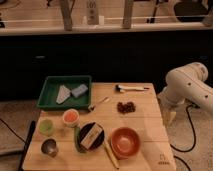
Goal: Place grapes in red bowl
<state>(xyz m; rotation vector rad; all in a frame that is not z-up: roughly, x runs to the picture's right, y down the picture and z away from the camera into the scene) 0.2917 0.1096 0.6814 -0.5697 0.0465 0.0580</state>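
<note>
Hanging at the right edge of the frame, the gripper [170, 117] points downward just beyond the right side of the wooden table [145, 125], below the bulky white arm [192, 85]; whether it is parted or closed cannot be made out, and nothing is seen in it. The grapes [127, 106] lie on the table right of centre, well to the left of the gripper and apart from it. The red bowl [124, 141] sits lower in the frame, near the table's front edge, almost straight below the grapes and not touching them. A black plate [91, 135] with a tan block is just left of the bowl, a white cup [71, 116] with orange inside further left, and a green tray [50, 95] at upper left.
</note>
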